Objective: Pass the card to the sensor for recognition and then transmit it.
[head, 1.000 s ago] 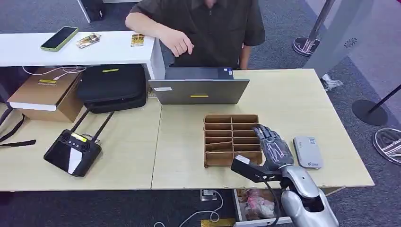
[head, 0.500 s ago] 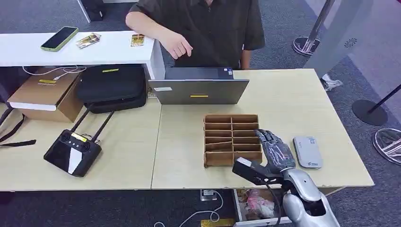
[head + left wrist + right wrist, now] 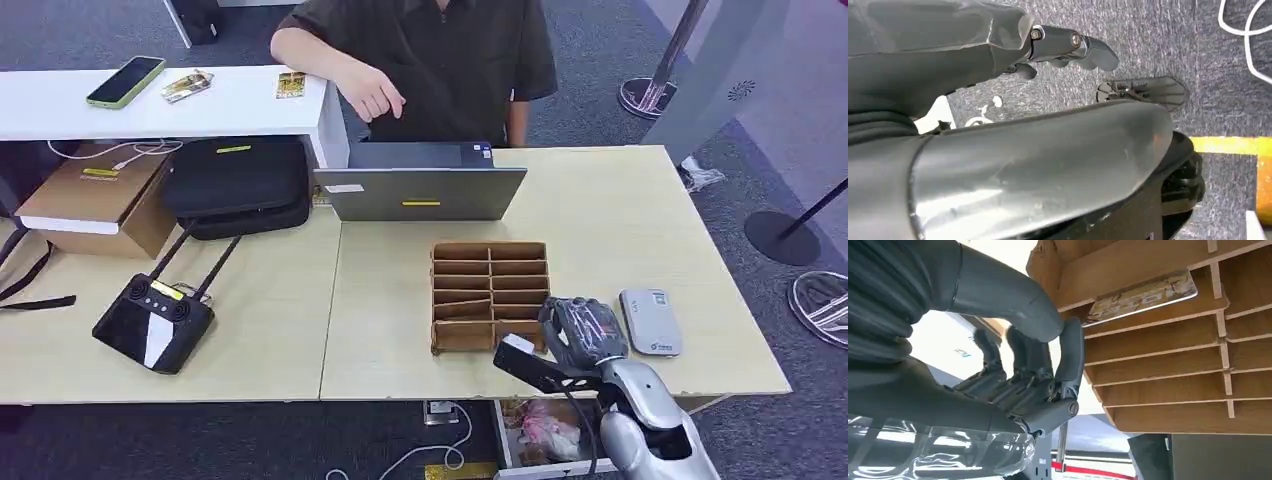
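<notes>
A: Right hand (image 3: pixel 585 328) sits low over the counter (image 3: pixel 620 215), just beside the divided wooden tray (image 3: pixel 490 295), on the tray's side toward the white sensor (image 3: pixel 651 321). What are the fingers doing?

B: From the right wrist camera the fingers (image 3: pixel 1020 367) are curled in toward the palm, thumb arched across them, and I see nothing between them. So a closed fist on nothing, as far as that angle lets me judge.

A: And the card?

B: The card (image 3: pixel 1140 295) lies slanted in one compartment of the tray, patterned face showing, leaning on a divider. It's clear of the hand, not touching it.

A: The sensor lies flat on the counter just beyond the hand from the tray, near the counter's front edge. The left hand?

B: Left hand (image 3: pixel 1013 55) hangs over grey carpet, fingers (image 3: pixel 1075 47) stretched out straight and apart, holding nothing.

A: Behind the tray there's a grey laptop (image 3: pixel 420 190) with its lid toward us, and a person (image 3: pixel 430 60) seated behind that, one hand (image 3: pixel 375 98) hovering above the laptop.

B: Far off to the tray's other side, a black controller with two antennas (image 3: pixel 155 320) lies on the counter, with a black bag (image 3: pixel 235 185) and a cardboard box (image 3: pixel 95 195) behind it.
</notes>
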